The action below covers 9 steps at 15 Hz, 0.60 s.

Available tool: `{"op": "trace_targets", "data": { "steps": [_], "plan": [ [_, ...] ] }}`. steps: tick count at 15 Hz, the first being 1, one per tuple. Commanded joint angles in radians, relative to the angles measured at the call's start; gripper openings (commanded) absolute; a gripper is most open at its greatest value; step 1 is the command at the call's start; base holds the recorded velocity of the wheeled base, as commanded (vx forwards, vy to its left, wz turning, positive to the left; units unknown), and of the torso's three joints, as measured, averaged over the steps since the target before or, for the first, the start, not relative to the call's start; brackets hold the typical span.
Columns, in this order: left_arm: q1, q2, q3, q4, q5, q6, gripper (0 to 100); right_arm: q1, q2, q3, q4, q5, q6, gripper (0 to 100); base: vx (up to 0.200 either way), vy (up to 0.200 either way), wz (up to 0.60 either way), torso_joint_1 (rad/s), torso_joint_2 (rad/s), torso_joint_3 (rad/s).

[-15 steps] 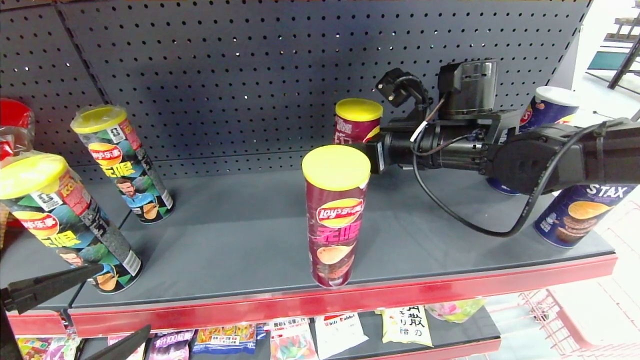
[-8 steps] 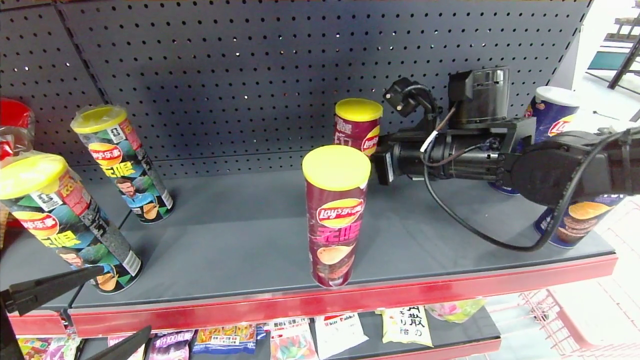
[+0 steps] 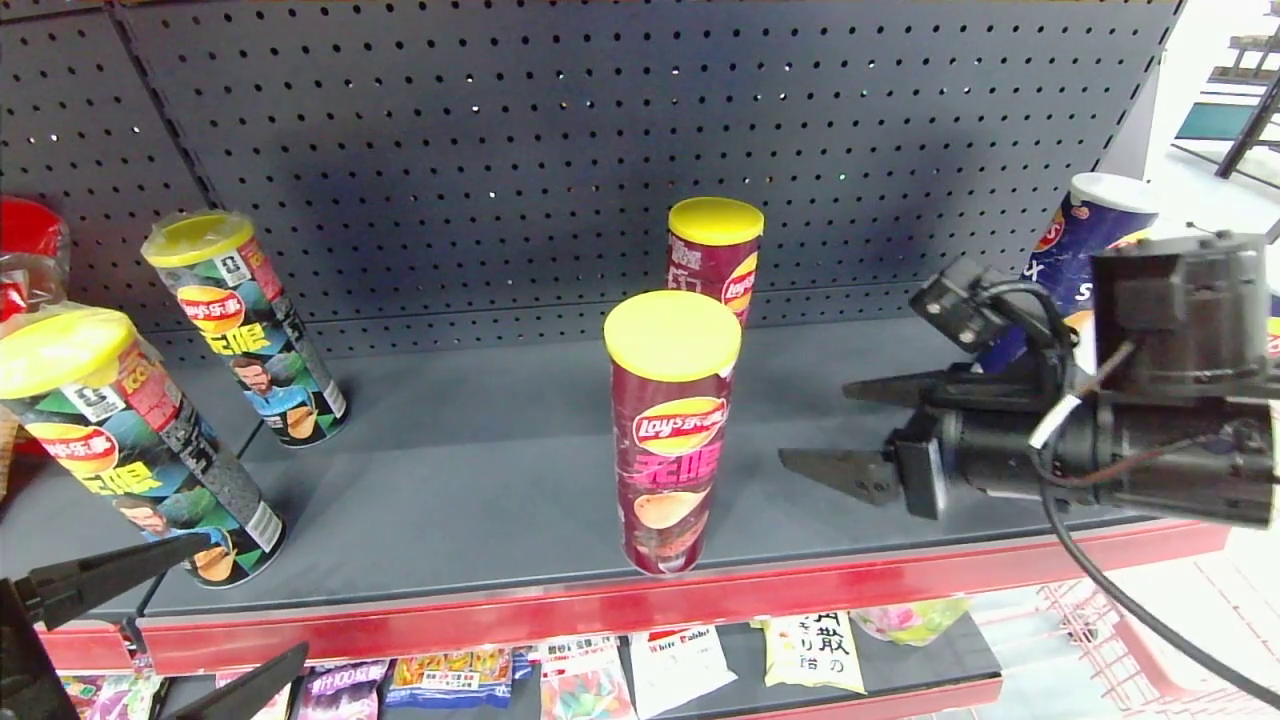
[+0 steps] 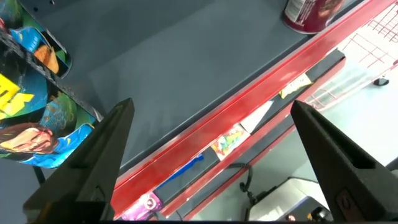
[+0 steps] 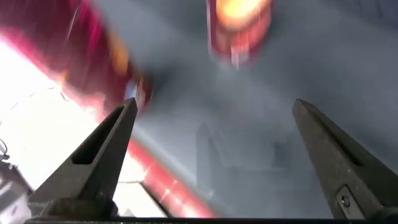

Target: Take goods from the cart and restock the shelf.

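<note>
Two maroon chip cans with yellow lids stand on the grey shelf. The front can is near the red edge and the back can is by the pegboard. My right gripper hovers open and empty over the shelf, to the right of the front can and apart from it. In the right wrist view the right gripper points at a blurred maroon can. My left gripper is open and empty at the shelf's front left corner; in the left wrist view it hangs above the red shelf edge.
Two green-and-black cans stand at the left and blue cans at the right. The red shelf edge runs along the front, with bagged snacks on the shelf below. A pink wire cart sits at lower right.
My right gripper has drawn back from the back maroon can, moving right and toward the shelf front. The can stays standing by the pegboard. The left arm has barely moved.
</note>
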Motion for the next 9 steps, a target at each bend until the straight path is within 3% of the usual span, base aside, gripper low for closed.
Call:
{"op": "trace_targets", "data": {
  "steps": [1,5,6,7,8,9],
  "plan": [
    [0.002,0.037,-0.007,-0.003,0.002,-0.001,100,-0.021,-0.279,0.208,-0.001,-0.044,0.014,100,0.0,0.0,0.0,0.0,0.0,0.0],
    [0.002,0.066,-0.001,-0.001,0.039,0.0,100,-0.159,-0.692,0.471,0.016,-0.139,0.014,100,0.0,0.0,0.0,0.0,0.0,0.0],
    [0.002,0.084,-0.005,-0.001,0.032,-0.001,100,-0.223,-0.779,0.509,0.036,-0.151,0.016,100,0.0,0.0,0.0,0.0,0.0,0.0],
    [0.002,0.087,-0.005,-0.003,0.032,-0.001,100,-0.228,-0.787,0.512,0.039,-0.151,0.016,100,0.0,0.0,0.0,0.0,0.0,0.0],
    [0.0,0.144,-0.019,-0.006,0.003,-0.003,100,-0.34,-0.953,0.527,0.171,-0.154,0.017,100,0.0,0.0,0.0,0.0,0.0,0.0],
    [0.0,0.172,-0.03,-0.007,-0.021,-0.011,100,-0.397,-1.031,0.521,0.269,-0.154,0.017,100,0.0,0.0,0.0,0.0,0.0,0.0]
  ]
}}
